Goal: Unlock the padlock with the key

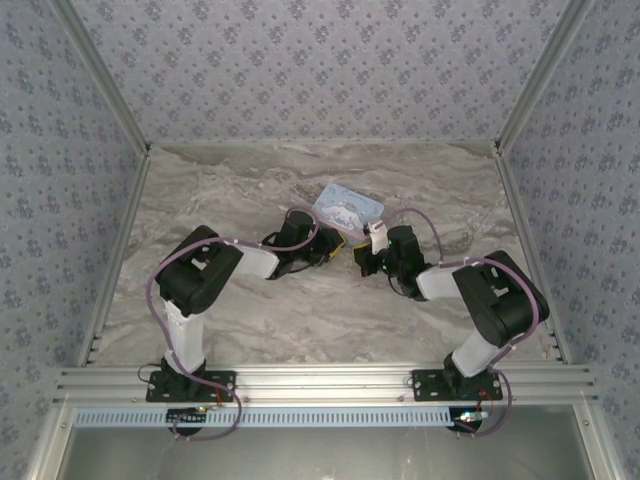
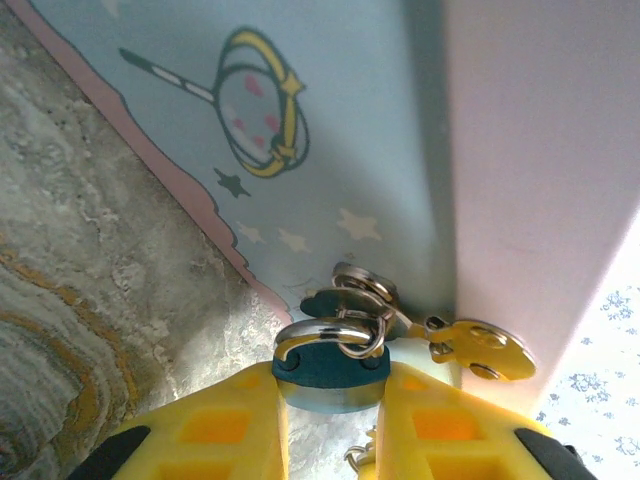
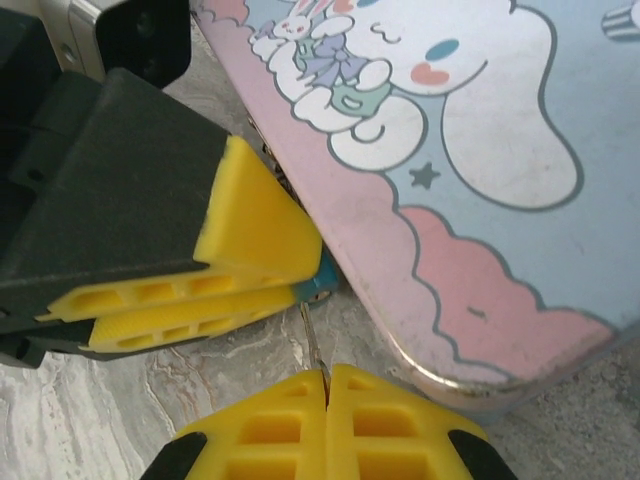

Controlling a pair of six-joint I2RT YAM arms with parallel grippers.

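The padlock [image 2: 330,372], a small teal body with a silver shackle [image 2: 322,333], is pinched between the yellow fingers of my left gripper [image 2: 330,390], which is shut on it. A ring on the shackle hooks onto the tin's gold latch. My right gripper [image 3: 326,385] is shut on the key [image 3: 311,338]. Its thin blade points up at the underside of the padlock [image 3: 327,284]. The tip is at the keyhole, and I cannot tell whether it is inside. In the top view the left gripper [image 1: 335,250] and right gripper [image 1: 362,262] meet at mid-table.
A light-blue cartoon tin [image 1: 348,210] lies flat just behind the two grippers, its rim [image 3: 400,330] almost touching the padlock. The marble tabletop [image 1: 250,190] stretches around them, enclosed by patterned walls with metal rails [image 1: 110,270] at the sides.
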